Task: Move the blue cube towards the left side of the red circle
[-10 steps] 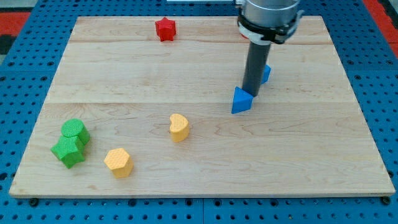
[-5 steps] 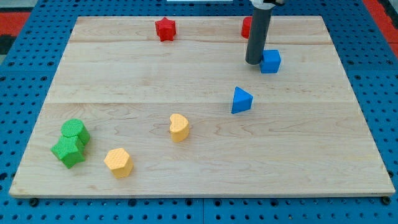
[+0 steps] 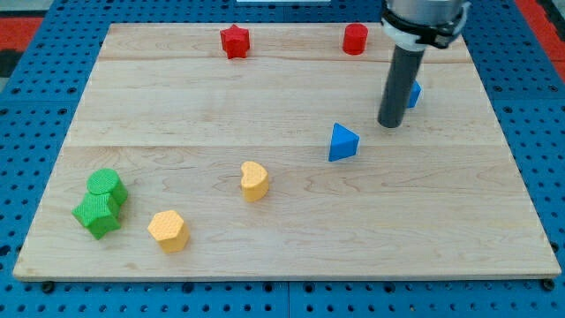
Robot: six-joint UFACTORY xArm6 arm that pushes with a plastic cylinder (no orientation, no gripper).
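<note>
Though half-hidden behind my tip [image 3: 390, 124], blue cube [image 3: 414, 94].

The rod [image 3: 399, 79] covers most of the blue cube [image 3: 415, 94]; only its right edge shows beside the rod. The arm above the rod is cut off by the view's top.

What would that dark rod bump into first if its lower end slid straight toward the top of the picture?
Most likely the blue cube, which sits just behind my tip, mostly hidden by the rod. Depth is hard to judge; the cube lies slightly to the view's right, so my tip might only clip its corner.
</note>
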